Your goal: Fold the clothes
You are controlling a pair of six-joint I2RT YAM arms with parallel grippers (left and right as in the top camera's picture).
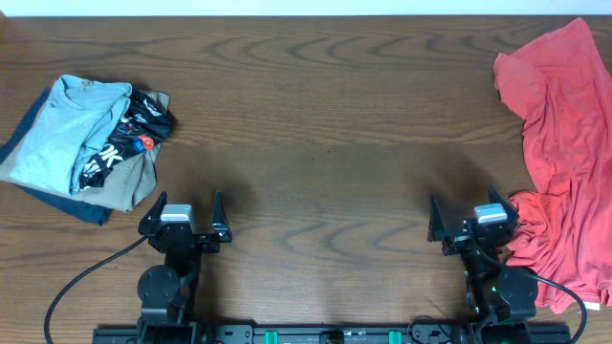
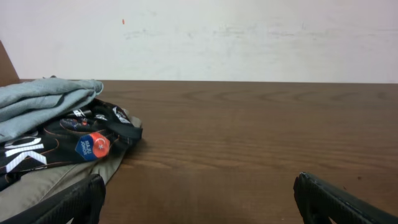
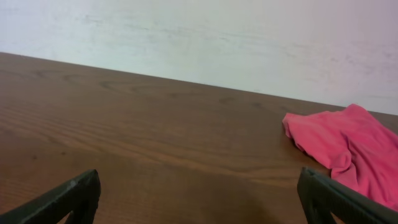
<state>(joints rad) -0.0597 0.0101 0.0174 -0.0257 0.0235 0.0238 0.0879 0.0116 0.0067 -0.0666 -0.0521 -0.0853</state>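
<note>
The coral-red T-shirt (image 1: 564, 153) lies crumpled along the table's right edge, its print not showing. It also shows at the right of the right wrist view (image 3: 348, 149). My right gripper (image 1: 475, 218) is open and empty near the front edge, just left of the shirt's lower folds. In its own view the right gripper (image 3: 199, 199) has both fingers spread wide over bare wood. My left gripper (image 1: 184, 212) is open and empty at the front left. In its own view the left gripper (image 2: 199, 199) has its fingers far apart.
A pile of folded clothes sits at the left: a light blue-grey shirt (image 1: 67, 134), a black garment with white print (image 1: 129, 139) and a tan piece (image 1: 129, 182). The pile also shows in the left wrist view (image 2: 56, 130). The wooden table (image 1: 316, 124) fills the view.
</note>
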